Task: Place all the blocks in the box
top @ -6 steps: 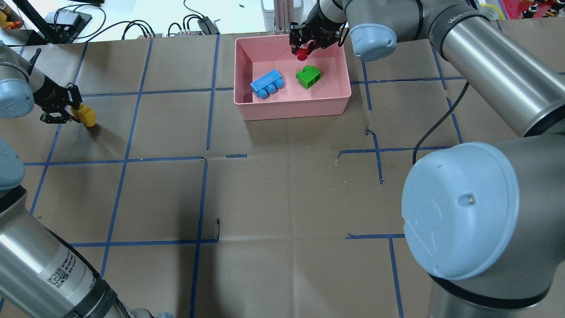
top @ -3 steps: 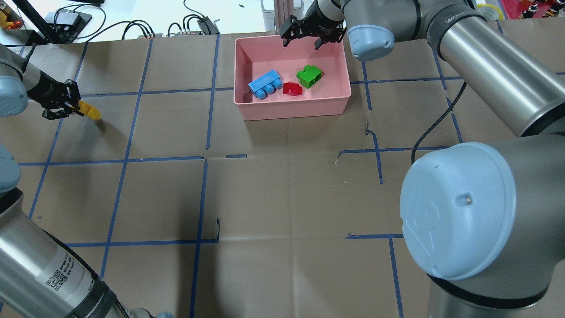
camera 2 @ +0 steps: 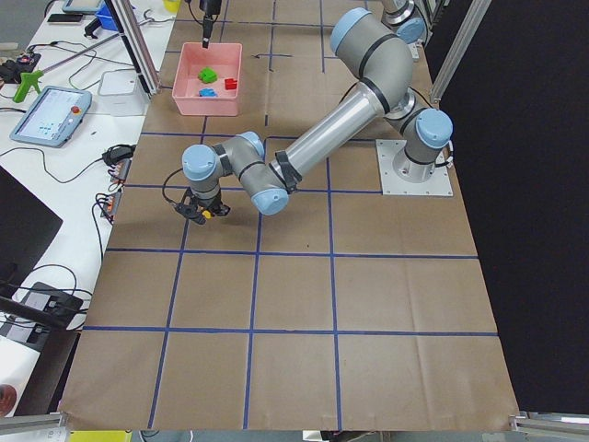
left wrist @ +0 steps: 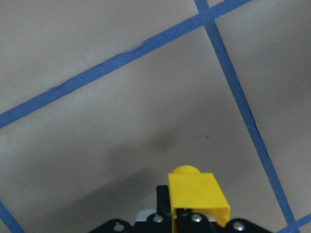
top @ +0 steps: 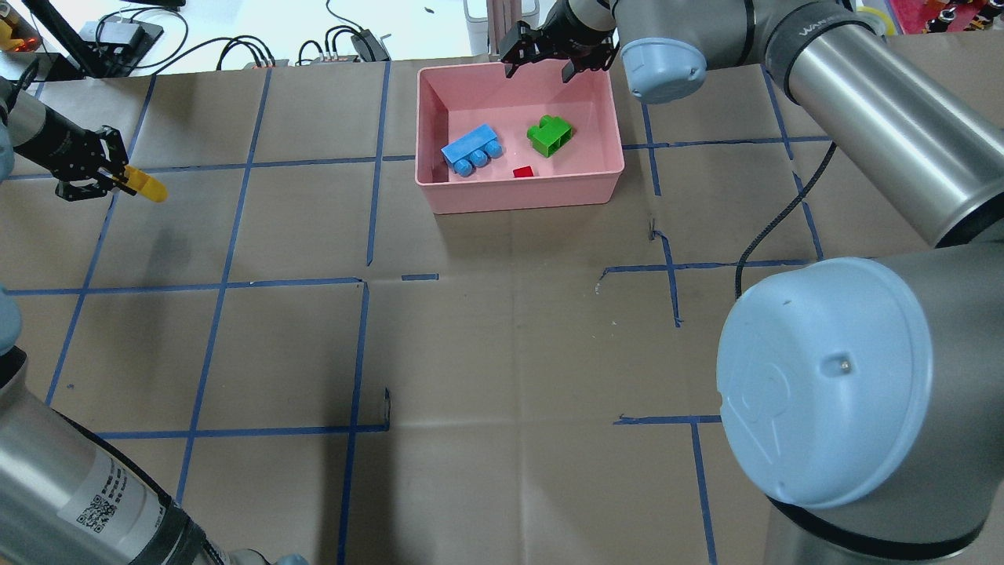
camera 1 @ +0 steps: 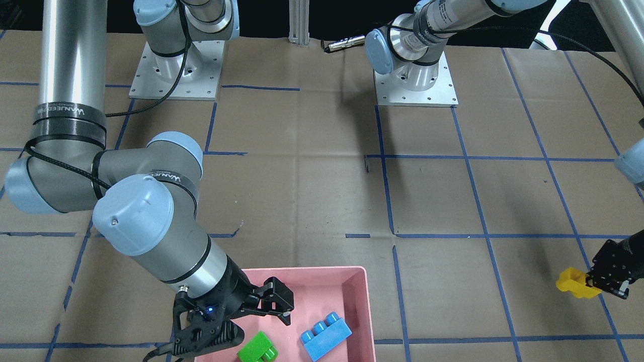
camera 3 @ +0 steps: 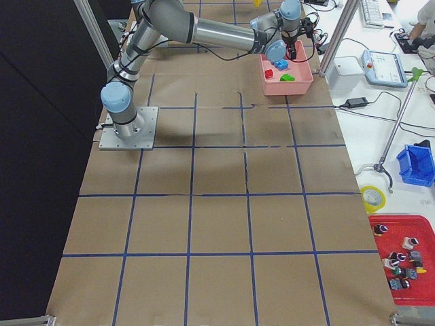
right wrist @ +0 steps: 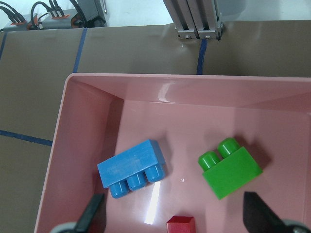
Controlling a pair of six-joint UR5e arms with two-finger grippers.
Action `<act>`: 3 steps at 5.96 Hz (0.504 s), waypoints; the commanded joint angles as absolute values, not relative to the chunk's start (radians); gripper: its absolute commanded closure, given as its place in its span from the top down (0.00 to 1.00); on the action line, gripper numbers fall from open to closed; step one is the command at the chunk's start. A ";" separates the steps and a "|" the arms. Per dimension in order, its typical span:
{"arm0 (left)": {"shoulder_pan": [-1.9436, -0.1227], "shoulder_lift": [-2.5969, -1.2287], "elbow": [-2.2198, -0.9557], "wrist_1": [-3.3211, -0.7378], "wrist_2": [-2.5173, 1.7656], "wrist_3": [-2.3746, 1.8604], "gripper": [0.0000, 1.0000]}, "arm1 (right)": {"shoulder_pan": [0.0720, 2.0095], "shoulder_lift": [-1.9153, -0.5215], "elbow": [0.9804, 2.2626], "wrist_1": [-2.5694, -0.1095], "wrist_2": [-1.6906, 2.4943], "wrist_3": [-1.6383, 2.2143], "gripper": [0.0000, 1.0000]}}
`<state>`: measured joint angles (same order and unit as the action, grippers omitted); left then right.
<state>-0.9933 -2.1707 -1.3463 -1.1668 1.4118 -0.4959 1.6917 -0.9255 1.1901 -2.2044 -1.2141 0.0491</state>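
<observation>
The pink box stands at the far middle of the table. In it lie the blue brick, the green brick and the red brick. My right gripper hangs open and empty over the box's far edge. The right wrist view shows the blue brick, the green brick and the red brick between the spread fingers. My left gripper is shut on the yellow brick and holds it above the table at the far left. The brick also shows in the left wrist view.
Brown paper with a blue tape grid covers the table. Cables and small devices lie beyond the far edge. A metal post stands just behind the box. The right arm's elbow bulks large at the near right.
The right gripper opened and the red brick fell into the box, coming to rest near its front wall. The left gripper lifted the yellow brick off the table.
</observation>
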 commanded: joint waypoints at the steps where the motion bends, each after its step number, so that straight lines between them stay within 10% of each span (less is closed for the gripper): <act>1: -0.996 -2.067 -1.268 -1.399 1.405 -0.337 0.00 | 1.630 -1.021 1.210 -2.144 -1.248 -0.091 1.00; 3: -1.009 -1.923 -1.258 -1.674 1.414 -0.156 0.00 | 1.527 -1.133 1.212 -1.815 -1.314 -0.321 1.00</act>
